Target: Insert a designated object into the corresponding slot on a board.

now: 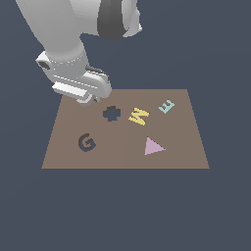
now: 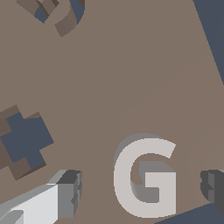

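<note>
The G block [image 2: 144,177], pale grey-white, lies flat on the brown board [image 2: 131,74] right under the hand [image 2: 140,190], in the gap between its two fingers; the light finger [image 2: 52,201] and the dark finger [image 2: 214,186] stand on either side of the block with brown board showing between each of them and it, so the hand is open and grips nothing. In the exterior view the hand [image 1: 88,99] hides part of the block and sits low over the board's far corner on that view's left. Just beside the hand lies the dark cross-shaped recess [image 1: 112,113]. Farther from the hand, toward the board's near edge, is the G-shaped slot [image 1: 86,142], dark and unfilled. Well apart from the hand are the yellow W [image 1: 139,116], the pink triangle [image 1: 153,146] and the teal E [image 1: 166,106]
</note>
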{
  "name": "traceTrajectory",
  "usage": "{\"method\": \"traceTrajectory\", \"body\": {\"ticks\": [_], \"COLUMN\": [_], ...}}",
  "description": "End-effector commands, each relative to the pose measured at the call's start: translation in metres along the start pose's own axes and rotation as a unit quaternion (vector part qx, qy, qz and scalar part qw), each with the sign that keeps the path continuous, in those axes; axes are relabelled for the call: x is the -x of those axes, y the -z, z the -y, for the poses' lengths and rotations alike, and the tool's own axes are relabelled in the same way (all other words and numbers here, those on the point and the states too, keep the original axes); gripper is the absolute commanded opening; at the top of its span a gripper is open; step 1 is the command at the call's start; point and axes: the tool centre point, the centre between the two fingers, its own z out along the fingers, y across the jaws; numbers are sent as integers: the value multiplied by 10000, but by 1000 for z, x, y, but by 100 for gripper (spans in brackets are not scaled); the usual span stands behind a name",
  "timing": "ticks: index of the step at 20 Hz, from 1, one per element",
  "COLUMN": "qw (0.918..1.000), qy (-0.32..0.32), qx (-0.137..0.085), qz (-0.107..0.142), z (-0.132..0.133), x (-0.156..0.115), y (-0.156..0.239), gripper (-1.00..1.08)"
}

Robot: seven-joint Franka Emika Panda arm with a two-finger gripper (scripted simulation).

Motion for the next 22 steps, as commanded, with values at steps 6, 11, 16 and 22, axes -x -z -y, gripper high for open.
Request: {"method": "traceTrajectory", "body": {"ticks": [6, 11, 16, 22], "qw": [10000, 10000, 10000, 10000], "qy": [-34, -43, -46, -46], "qx": [2, -5, -7, -7], "qz": [3, 0, 0, 0], "z": [-3, -4, -4, -4], "x": [2, 2, 2, 2], "y": [-5, -20, -24, -24], "gripper": [100, 100, -100, -100]}}
